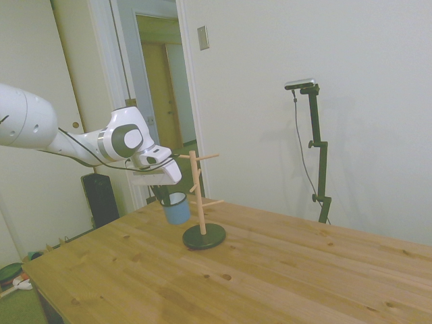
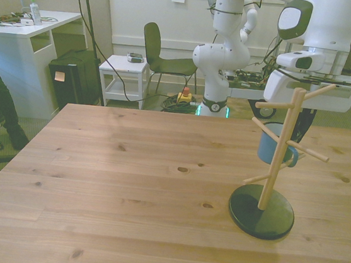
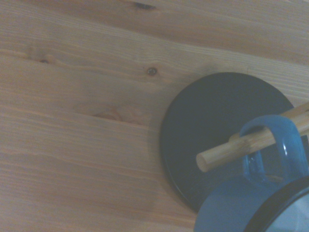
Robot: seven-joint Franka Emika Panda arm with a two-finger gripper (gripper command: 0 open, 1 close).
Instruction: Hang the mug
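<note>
Wrist view shows mug [image 3: 251,208] handle threaded on peg [image 3: 241,145] above dark base [image 3: 203,130].

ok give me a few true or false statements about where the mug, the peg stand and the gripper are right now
1. The mug is held up off the table. True.
2. The mug's handle is looped around a peg of the wooden stand, as the wrist view shows. True.
3. The stand lies tipped over on the table. False: it stands upright on its dark round base.
4. The mug is red. False: it is light blue with a dark rim.
5. The gripper is far from the stand, on the opposite end of the table. False: it is right next to the stand, at the mug.
</note>
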